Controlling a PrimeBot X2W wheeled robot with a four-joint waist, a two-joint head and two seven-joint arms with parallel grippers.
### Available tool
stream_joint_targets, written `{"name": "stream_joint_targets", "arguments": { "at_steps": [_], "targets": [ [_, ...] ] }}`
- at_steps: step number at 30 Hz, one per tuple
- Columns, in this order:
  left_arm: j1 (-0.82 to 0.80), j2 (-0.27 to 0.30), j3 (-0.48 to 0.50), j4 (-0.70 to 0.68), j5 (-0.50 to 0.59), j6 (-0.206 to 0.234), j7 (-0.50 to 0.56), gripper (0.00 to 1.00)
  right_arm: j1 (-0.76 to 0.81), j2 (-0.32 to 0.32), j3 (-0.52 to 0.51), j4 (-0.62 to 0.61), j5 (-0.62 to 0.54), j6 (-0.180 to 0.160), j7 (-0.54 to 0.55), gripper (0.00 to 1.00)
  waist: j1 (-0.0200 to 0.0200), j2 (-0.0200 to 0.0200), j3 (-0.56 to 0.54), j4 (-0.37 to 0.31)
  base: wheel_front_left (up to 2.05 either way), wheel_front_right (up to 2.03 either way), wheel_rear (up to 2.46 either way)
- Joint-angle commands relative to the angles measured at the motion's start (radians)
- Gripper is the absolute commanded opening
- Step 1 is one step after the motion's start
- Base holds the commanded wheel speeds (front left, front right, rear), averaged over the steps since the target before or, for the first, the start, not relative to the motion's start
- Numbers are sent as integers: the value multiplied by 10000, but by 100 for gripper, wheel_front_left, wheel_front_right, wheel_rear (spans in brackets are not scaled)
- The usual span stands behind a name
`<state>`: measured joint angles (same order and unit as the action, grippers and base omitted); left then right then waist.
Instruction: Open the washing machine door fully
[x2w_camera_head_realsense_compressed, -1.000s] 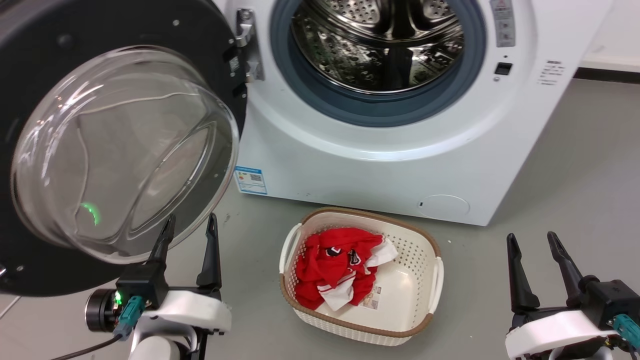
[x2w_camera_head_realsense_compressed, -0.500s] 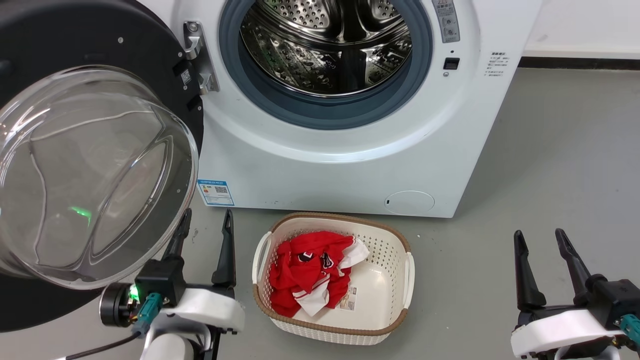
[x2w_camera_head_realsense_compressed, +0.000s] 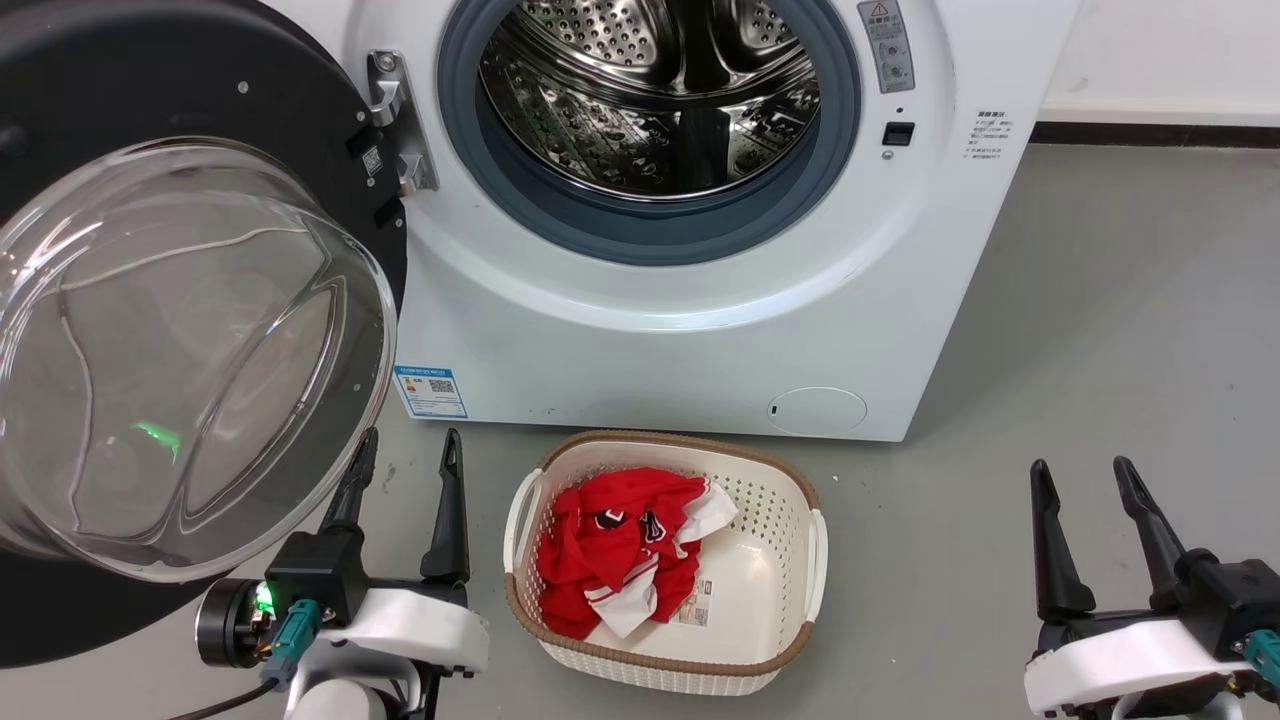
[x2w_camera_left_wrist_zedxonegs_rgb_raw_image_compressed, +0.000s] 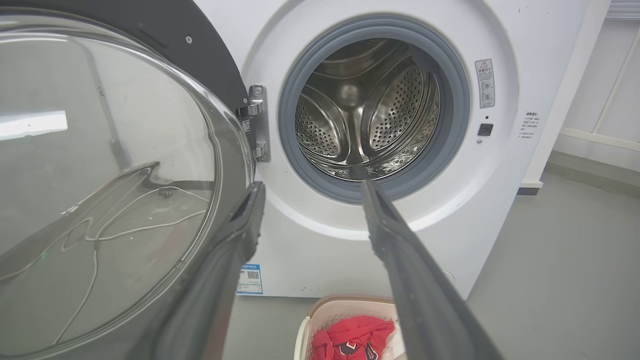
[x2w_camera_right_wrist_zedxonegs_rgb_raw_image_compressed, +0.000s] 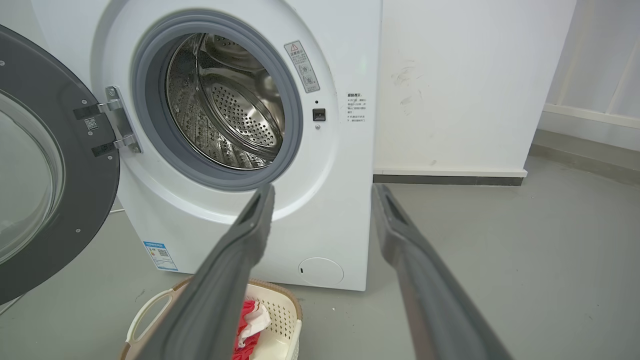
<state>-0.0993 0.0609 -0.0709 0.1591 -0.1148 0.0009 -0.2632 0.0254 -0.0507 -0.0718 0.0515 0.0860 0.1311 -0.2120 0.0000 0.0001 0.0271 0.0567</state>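
Currently on my console, logged item by item.

1. The washing machine door (x2w_camera_head_realsense_compressed: 190, 350): glossy black disc with a clear glass bowl bulging toward the head camera. It is swung wide on its steel hinge (x2w_camera_head_realsense_compressed: 395, 120) and stands at 9 o'clock of the drum mouth.
2. The washing machine (x2w_camera_head_realsense_compressed: 700, 330): white, with a grey rubber ring (x2w_camera_head_realsense_compressed: 640, 225) and the perforated drum (x2w_camera_head_realsense_compressed: 660, 90) exposed.
3. Left gripper (x2w_camera_head_realsense_compressed: 408, 450): at 7 o'clock in the head view, fingers spread, holding nothing. One finger overlaps the bowl's rim, but I cannot confirm contact.
4. Right gripper (x2w_camera_head_realsense_compressed: 1082, 470): at 5 o'clock, fingers apart and empty, well clear of the machine.
5. Laundry basket (x2w_camera_head_realsense_compressed: 680, 438): at 6 o'clock of the machine, with a red garment (x2w_camera_head_realsense_compressed: 610, 540) inside.

Against half a second ago, the whole head view sits slightly lower, which I log as camera motion. The door, basket and grippers keep their relations.
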Motion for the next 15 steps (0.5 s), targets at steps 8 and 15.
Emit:
{"name": "stream_joint_targets", "arguments": {
  "at_steps": [8, 15],
  "targets": [
    [140, -40, 65, 44, 108, -45, -22, 100, 132, 13, 43, 18, 110, -7, -14, 100, 0, -1, -42, -54, 0, 0, 0],
    [81, -48, 103, 57, 65, -71, 0, 0, 39, -2, 42, 20, 74, 0, 1, 0, 0, -1, -5, -61, 0, 0, 0]
  ]
}}
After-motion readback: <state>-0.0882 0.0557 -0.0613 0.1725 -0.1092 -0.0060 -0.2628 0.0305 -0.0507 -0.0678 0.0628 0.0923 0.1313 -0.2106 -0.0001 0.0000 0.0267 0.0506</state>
